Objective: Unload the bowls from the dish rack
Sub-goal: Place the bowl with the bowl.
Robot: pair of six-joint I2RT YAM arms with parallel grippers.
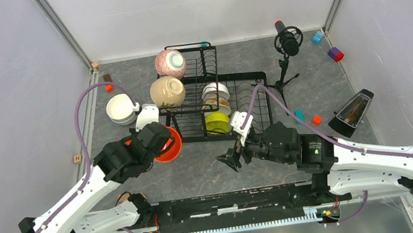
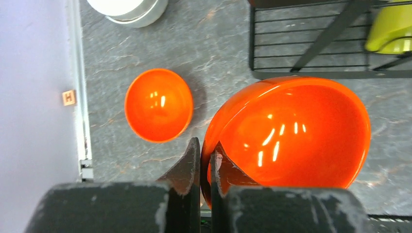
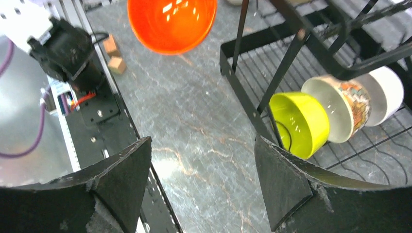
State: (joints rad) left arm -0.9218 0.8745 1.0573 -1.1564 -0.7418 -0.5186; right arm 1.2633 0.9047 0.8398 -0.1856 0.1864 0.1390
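The black wire dish rack (image 1: 232, 97) stands mid-table. A pink-speckled bowl (image 1: 170, 63) and a beige bowl (image 1: 167, 91) lie on its upper shelf. White bowls (image 1: 215, 94) and a lime green bowl (image 1: 216, 122) sit in the lower tray. My left gripper (image 2: 205, 145) is shut on the rim of a bright orange bowl (image 2: 291, 133), held above the table just left of the rack (image 2: 311, 48). A second orange bowl (image 2: 159, 105) sits on the table beside it. My right gripper (image 3: 201, 145) is open and empty in front of the rack, near the green bowl (image 3: 299, 124) and a dark-patterned bowl (image 3: 340, 107).
Stacked white bowls (image 1: 121, 109) sit on the table left of the rack. A black microphone tripod (image 1: 286, 44) stands at its right. Coloured blocks (image 1: 336, 54) and a black wedge-shaped object (image 1: 353, 112) lie at the right. Wooden blocks (image 3: 114, 56) lie near the front rail.
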